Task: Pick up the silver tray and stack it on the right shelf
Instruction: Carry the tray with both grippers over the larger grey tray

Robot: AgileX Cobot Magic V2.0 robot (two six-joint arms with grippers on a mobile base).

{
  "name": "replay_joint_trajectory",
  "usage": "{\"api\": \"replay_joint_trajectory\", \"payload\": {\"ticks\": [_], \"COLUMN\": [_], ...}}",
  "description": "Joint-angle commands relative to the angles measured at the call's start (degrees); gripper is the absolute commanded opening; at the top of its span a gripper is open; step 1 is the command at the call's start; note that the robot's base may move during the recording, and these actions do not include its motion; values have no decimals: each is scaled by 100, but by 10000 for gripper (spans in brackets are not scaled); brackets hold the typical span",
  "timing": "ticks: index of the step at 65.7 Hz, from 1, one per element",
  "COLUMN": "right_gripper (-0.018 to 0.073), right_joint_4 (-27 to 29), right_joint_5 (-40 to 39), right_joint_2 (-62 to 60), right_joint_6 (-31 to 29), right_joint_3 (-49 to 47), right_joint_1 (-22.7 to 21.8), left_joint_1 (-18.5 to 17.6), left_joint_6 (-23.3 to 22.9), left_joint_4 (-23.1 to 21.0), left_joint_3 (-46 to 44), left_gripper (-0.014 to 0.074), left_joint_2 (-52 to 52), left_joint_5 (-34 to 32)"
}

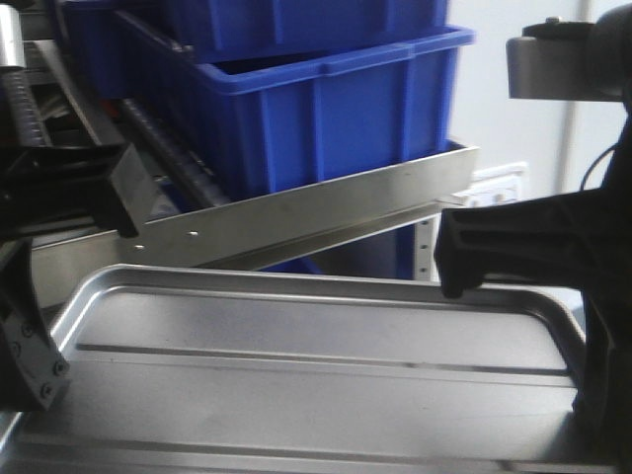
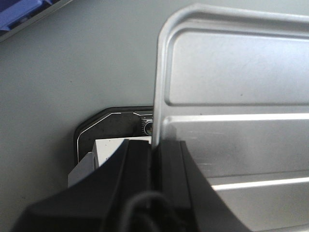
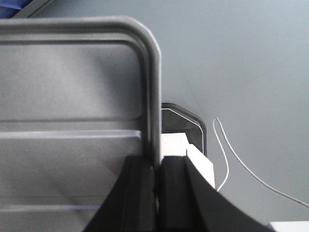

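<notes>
The silver tray [image 1: 316,375] fills the lower front view, flat, its ribs running left to right. My left gripper [image 1: 35,360] is shut on the tray's left rim, and my right gripper [image 1: 592,395] is shut on its right rim. In the left wrist view the left gripper [image 2: 155,145] pinches the rim of the silver tray [image 2: 241,87] between both black fingers. Likewise the right gripper [image 3: 158,162] clamps the rim of the silver tray [image 3: 72,87] near its rounded corner. The tray hangs above the grey floor. I cannot tell whether the rack behind it is the right shelf.
Just beyond the tray's far edge a rack's wide steel front lip [image 1: 296,212] slants up to the right, carrying stacked blue bins [image 1: 336,109]. Grey floor [image 2: 72,63] and my base [image 2: 111,130] lie below. A white cable [image 3: 231,154] trails on the floor.
</notes>
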Motion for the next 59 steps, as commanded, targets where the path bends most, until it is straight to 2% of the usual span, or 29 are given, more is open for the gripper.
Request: {"api": "replay_joint_trajectory", "payload": {"ticks": [1,59], "right_gripper": [60,60], "right_joint_4": [-310,-310], "right_joint_5": [847,1888], "right_joint_2": [-140,-140], "right_joint_6": [2,2], "right_joint_3": [-102,-102], "right_joint_1": [-26,-26], "left_joint_1": [-2,-2], "left_joint_6": [-13,-13], "left_joint_4": [310,310], "left_joint_3": [-106,-106], "left_gripper": [-92,-92], "left_joint_2": [-137,-137], "left_joint_5": [411,411]}}
